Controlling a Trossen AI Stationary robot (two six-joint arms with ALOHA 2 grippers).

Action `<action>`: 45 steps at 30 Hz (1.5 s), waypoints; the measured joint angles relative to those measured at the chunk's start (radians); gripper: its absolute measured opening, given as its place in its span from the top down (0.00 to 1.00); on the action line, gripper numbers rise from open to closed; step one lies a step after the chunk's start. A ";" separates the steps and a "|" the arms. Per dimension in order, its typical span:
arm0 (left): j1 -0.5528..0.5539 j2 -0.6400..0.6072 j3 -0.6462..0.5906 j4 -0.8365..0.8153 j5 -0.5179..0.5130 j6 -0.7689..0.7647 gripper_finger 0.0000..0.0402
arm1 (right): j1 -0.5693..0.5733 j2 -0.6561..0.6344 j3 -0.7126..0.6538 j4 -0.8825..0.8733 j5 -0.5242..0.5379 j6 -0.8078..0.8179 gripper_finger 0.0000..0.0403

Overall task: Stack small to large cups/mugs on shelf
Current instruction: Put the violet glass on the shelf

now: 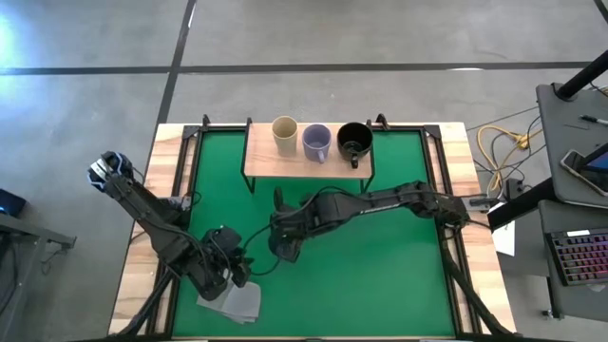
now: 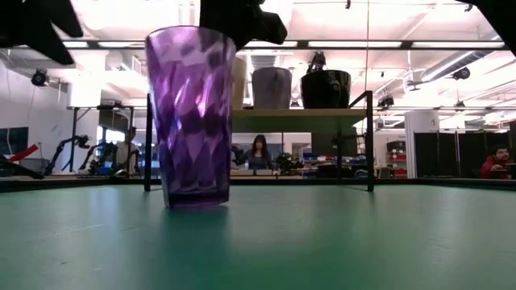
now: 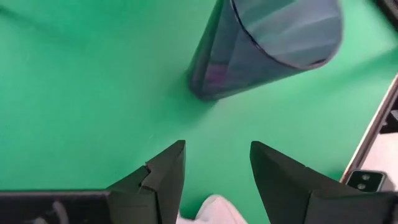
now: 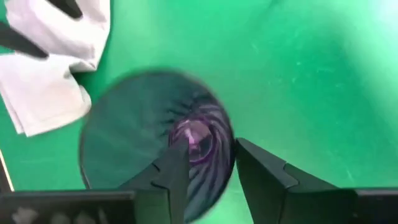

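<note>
on shelf (image 1: 261,163): we count cream cup (image 1: 284,134), lavender mug (image 1: 316,142), black mug (image 1: 354,141).
left: purple tumbler (image 2: 190,117) on mat.
right gripper (image 4: 205,163): fingers parted above it, empty.

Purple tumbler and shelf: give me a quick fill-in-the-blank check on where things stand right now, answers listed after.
1. The shelf already holds ____ cups.
2. The purple tumbler stands upright on the ____ mat, not on the shelf.
3. The ____ gripper hangs open directly over the tumbler's mouth.
4. On the shelf, the lavender mug sits between the cream cup and the ____ mug.

Missing words: three; green; right; black
</note>
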 joint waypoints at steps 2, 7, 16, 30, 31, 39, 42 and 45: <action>0.003 0.000 0.011 0.000 -0.007 0.023 0.59 | 0.000 -0.002 0.014 -0.005 0.014 0.000 0.68; 0.021 -0.004 0.015 -0.009 -0.025 -0.001 0.59 | 0.000 -0.025 0.015 -0.032 0.017 0.007 0.66; 0.114 -0.037 0.035 -0.009 -0.054 -0.136 0.59 | 0.026 -0.144 0.014 -0.181 0.167 0.109 0.66; 0.302 0.022 0.163 -0.033 0.104 0.085 0.59 | 0.119 -0.277 -0.055 -0.356 0.277 0.365 0.63; 0.307 0.029 0.159 -0.033 0.118 0.085 0.59 | 0.123 -0.283 -0.075 -0.356 0.277 0.382 0.63; 0.320 0.069 0.176 -0.020 0.146 0.085 0.59 | 0.196 -0.368 -0.283 -0.356 0.275 0.560 0.63; 0.330 0.082 0.178 -0.010 0.146 0.109 0.59 | 0.233 -0.392 -0.355 -0.356 0.274 0.642 0.63; 0.347 0.100 0.178 0.046 0.159 0.156 0.59 | 0.273 -0.410 -0.415 -0.355 0.265 0.715 0.63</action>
